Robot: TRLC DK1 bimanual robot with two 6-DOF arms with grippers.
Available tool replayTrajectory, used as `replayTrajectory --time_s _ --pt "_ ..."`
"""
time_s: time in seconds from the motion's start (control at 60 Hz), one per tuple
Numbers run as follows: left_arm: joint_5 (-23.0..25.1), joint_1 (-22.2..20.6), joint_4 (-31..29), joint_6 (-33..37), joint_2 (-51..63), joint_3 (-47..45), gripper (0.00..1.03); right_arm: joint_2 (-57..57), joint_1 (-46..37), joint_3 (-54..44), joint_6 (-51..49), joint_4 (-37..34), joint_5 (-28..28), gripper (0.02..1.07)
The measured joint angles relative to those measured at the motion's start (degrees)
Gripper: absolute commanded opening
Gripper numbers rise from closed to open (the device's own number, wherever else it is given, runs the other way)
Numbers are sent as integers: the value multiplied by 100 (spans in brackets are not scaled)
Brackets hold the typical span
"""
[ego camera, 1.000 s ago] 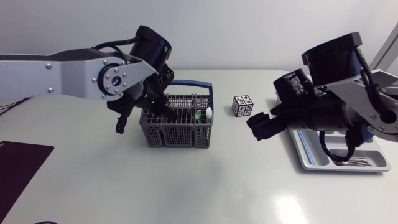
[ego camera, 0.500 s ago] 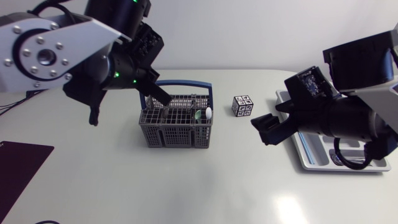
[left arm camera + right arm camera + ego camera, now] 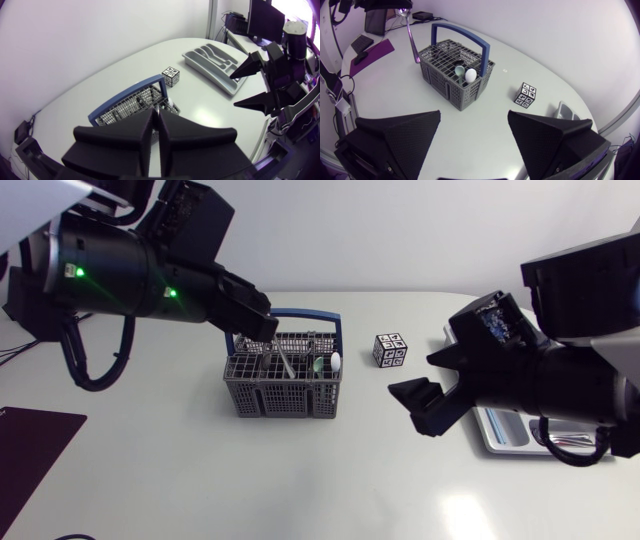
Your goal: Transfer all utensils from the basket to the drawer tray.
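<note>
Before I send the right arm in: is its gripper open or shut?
Open. On the right gripper, the fingers stand wide apart with nothing between them, in wrist and head views.

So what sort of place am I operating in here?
Probably a robotics lab bench staged as a kitchen chore: a plain white table with a cutlery basket, a drawer tray and a marker cube; the left gripper holds a metal utensil over the basket.

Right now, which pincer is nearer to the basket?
Left. The left pincer hangs just above the basket's left end, gripping a utensil over it. The right pincer stands open, well off to the basket's other side, toward the tray.
</note>
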Motion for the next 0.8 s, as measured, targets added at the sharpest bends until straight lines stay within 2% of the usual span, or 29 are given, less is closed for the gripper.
replayTrajectory --time_s 0.133,0.283,0.533,0.683,0.8 --pt "938 199 -28 -439 83 0 5 46 111 31 20 2 -247 95" --pt "1716 439 -26 -1005 280 -2 5 109 258 94 92 20 -481 87" --pt "2323 498 50 -1486 649 -87 5 273 435 177 131 122 -960 74" --pt "2538 468 85 -1600 789 -90 5 522 592 350 131 151 -1154 74" --pt "2636 389 85 -1624 874 -90 5 813 702 509 129 291 -1178 70"
